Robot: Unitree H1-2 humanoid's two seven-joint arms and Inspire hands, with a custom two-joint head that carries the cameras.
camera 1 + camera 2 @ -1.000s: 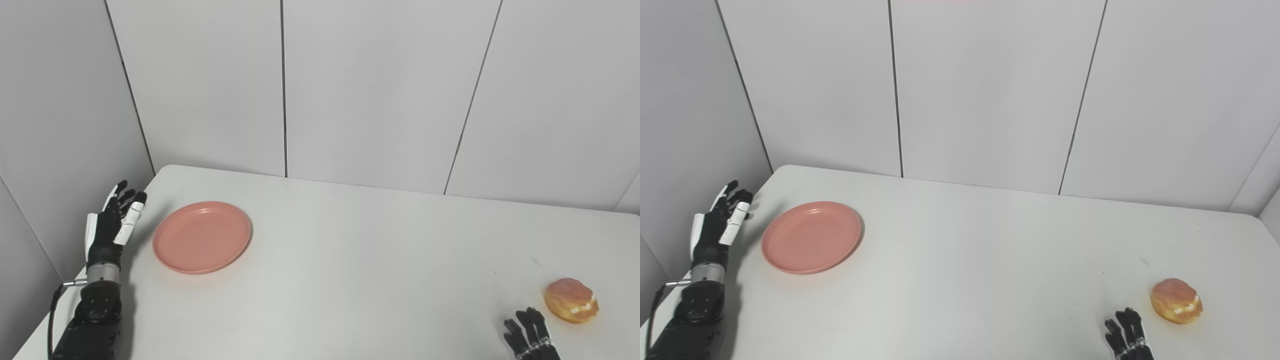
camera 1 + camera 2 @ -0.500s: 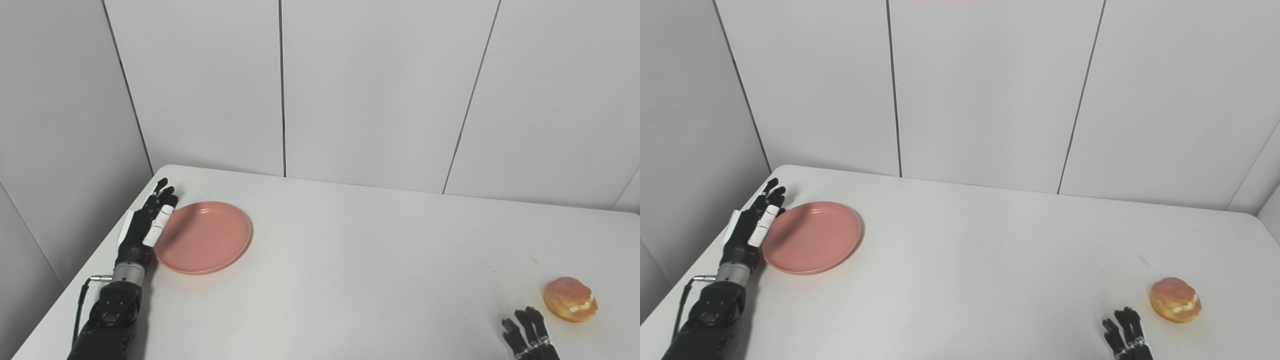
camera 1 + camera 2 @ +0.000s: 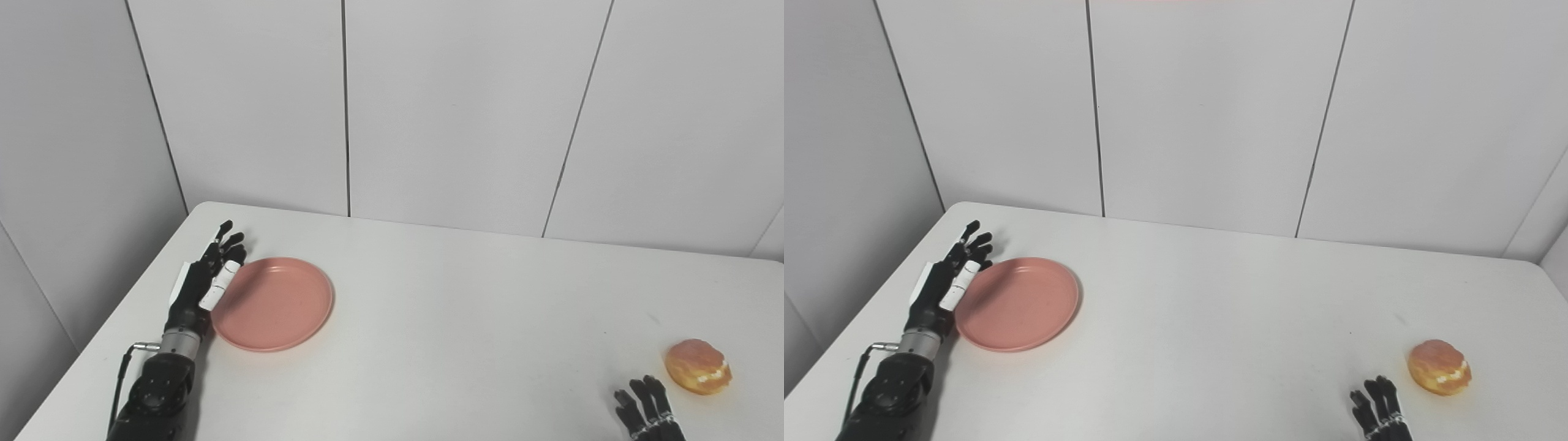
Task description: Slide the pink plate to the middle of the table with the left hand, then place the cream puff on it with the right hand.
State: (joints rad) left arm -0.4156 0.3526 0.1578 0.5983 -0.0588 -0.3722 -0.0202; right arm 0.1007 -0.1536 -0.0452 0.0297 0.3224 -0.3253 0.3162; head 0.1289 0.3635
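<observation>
White table filled the lower half of both views, backed by grey wall panels with dark vertical seams. Pink plate lay flat on the table's left part, short of the middle, empty, upright, rim intact. Left arm came in from bottom left, forearm dark with a cable near the wrist. Left hand was flat and released, fingers straight and a little spread, pointing away toward the wall, holding nothing; its inner edge sat against the plate's left rim, touching or all but touching, hard to separate in either view. The white-capped thumb lay over the rim's edge. Compared with half a second before, plate and left hand had both shifted right and slightly toward the camera side, so the push was under way. Cream puff sat on the table near the right front, golden brown with a pale cream line on its side, well apart from the plate, not moved since earlier frames. Right hand showed only as dark fingers poking up from the bottom edge, just left of the cream puff and not touching it; fingers looked apart, nothing held, palm out of frame. It had stayed put. Faint small marks on the tabletop right of centre.
</observation>
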